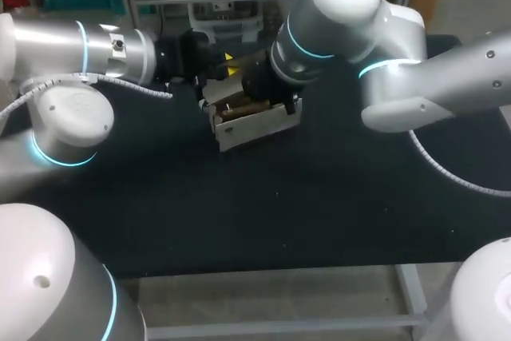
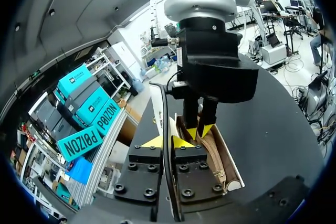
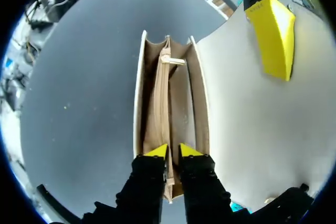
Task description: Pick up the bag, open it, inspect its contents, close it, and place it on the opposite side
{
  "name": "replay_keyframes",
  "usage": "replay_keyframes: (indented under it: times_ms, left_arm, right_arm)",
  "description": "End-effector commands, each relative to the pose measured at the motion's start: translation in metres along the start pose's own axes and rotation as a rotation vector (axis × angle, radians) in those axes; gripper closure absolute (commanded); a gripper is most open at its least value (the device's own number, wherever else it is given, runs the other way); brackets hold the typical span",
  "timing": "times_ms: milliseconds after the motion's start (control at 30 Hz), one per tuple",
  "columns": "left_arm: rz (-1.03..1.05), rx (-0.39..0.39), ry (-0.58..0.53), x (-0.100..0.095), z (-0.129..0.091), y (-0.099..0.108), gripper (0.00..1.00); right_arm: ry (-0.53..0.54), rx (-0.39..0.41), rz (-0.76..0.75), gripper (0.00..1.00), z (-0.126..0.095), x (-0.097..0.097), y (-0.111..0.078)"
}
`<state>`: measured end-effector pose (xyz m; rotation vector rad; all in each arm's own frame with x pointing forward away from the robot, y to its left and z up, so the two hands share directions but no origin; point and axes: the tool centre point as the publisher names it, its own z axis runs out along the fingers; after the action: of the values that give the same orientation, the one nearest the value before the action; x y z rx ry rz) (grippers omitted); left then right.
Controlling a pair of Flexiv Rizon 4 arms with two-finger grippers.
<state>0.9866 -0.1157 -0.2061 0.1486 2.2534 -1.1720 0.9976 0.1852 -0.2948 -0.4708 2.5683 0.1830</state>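
right gripper (image 3: 169, 151) pinching inner zip (image 3: 164, 93), white bag (image 1: 251, 127) open, left gripper (image 2: 167, 141) holding flap (image 3: 247, 129)

1. This is a robotics lab.
2. A left arm (image 1: 48, 45) and a right arm (image 1: 447, 77), grey-white with glowing blue joint rings, meet over one workspace.
3. The black tabletop (image 1: 319, 197) sits on a bare metal frame (image 1: 411, 293).
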Motion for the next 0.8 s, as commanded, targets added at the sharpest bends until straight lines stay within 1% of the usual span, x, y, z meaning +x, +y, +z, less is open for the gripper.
replay_keyframes:
  times_ms: [33,267,400,467,567,667,767,800]
  left_arm:
    - [0.003,-0.001,-0.004,0.006,-0.001,-0.002,1.00]
    - [-0.012,-0.007,0.005,0.012,-0.008,-0.012,1.00]
    - [-0.033,-0.007,0.051,0.019,-0.008,-0.015,1.00]
    - [-0.044,-0.007,0.073,0.022,-0.003,-0.011,1.00]
    - [-0.064,-0.012,0.115,0.025,0.011,-0.001,1.00]
    - [-0.076,-0.006,0.150,0.025,0.026,0.012,1.00]
    - [-0.066,-0.002,0.162,0.023,0.040,0.026,1.00]
    - [-0.063,0.010,0.167,0.022,0.043,0.031,1.00]
  right_arm:
    - [-0.082,0.014,-0.004,1.00,-0.028,0.006,0.004]
    - [-0.177,0.019,-0.017,1.00,-0.063,0.010,0.011]
    - [-0.212,0.029,-0.017,1.00,-0.079,0.017,0.014]
    - [-0.221,0.027,-0.019,1.00,-0.084,0.022,0.016]
    - [-0.228,0.028,-0.018,1.00,-0.088,0.032,0.017]
    - [-0.228,0.030,-0.009,1.00,-0.088,0.043,0.019]
    - [-0.234,0.036,-0.007,1.00,-0.088,0.053,0.020]
    - [-0.237,0.038,-0.007,1.00,-0.087,0.056,0.021]
